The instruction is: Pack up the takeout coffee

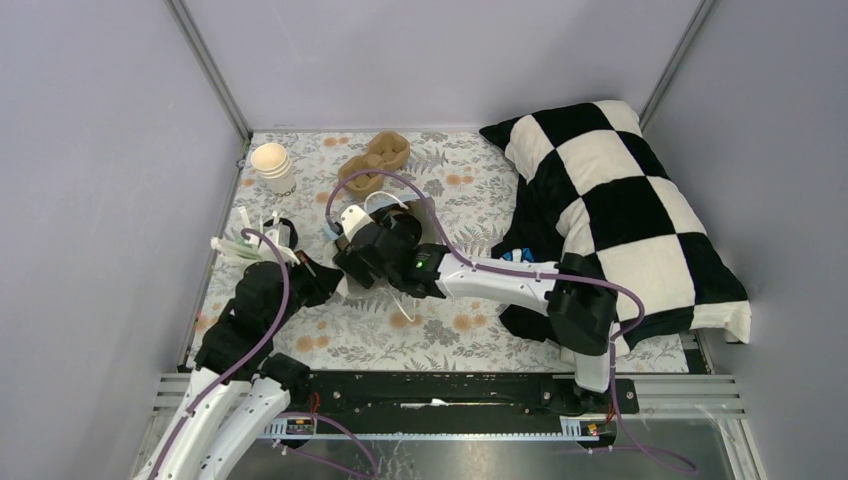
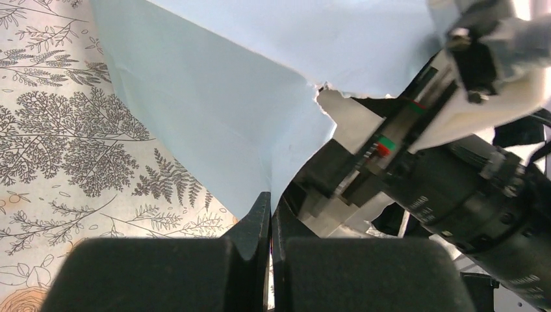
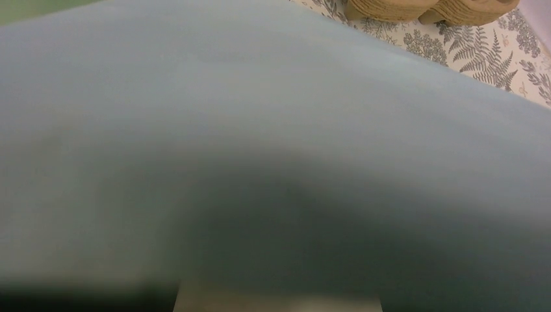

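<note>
The blue bag (image 2: 247, 97) lies on the floral cloth, and in the top view only a sliver of it (image 1: 329, 231) shows beside the right arm. My left gripper (image 2: 270, 198) is shut on the bag's edge, pinching the thin paper between its fingertips; from above it (image 1: 325, 283) sits at the bag's near left side. My right gripper (image 1: 362, 258) hangs over the bag's mouth. Blurred blue paper (image 3: 260, 97) fills its wrist view and hides its fingers. A small dark-lidded cup (image 1: 284, 232) seems to stand at the left by the white sticks. No other takeout coffee shows.
A stack of cream cups (image 1: 272, 166) stands at the back left. Brown pulp carriers (image 1: 375, 165) lie behind the bag, with their edge also in the right wrist view (image 3: 422, 8). A checkered pillow (image 1: 620, 210) fills the right side. The right arm's wrist (image 2: 468, 188) crowds the bag's opening.
</note>
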Tool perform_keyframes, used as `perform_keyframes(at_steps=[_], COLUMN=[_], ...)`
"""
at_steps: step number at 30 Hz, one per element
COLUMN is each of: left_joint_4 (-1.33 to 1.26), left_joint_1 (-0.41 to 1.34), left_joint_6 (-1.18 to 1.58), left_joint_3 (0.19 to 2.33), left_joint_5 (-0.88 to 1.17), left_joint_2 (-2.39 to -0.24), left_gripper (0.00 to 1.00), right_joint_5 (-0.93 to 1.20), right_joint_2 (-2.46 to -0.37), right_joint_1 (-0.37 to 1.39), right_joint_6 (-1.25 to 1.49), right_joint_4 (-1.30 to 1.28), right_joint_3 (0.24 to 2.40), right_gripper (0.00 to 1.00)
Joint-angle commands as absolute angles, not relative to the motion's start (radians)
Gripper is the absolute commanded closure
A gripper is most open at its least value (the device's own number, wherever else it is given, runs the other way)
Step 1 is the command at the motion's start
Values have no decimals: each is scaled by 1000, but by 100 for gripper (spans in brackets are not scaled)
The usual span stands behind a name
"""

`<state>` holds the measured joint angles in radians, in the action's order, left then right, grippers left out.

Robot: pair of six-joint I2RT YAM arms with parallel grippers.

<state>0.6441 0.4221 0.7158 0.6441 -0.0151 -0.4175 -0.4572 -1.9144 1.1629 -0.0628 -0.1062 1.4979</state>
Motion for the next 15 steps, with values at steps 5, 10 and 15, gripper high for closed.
perform_keyframes(at_steps=[5, 10, 15], left_joint_4=[631, 631, 627], left_joint_1=[425, 424, 424], left_joint_6=[751, 760, 770], left_joint_3=[719, 735, 735], left_joint_5=[-44, -48, -55], left_joint_2=[-458, -474, -478], left_gripper=[100, 100, 100], right_joint_5=[-373, -336, -313], right_joint_2=[-1815, -1745, -1652], right_joint_1=[1160, 1168, 1173], right_joint_6=[-17, -12, -6], right_joint_4=[-241, -320, -467], right_joint_3=[1548, 1569, 1641], right_gripper=[0, 0, 0])
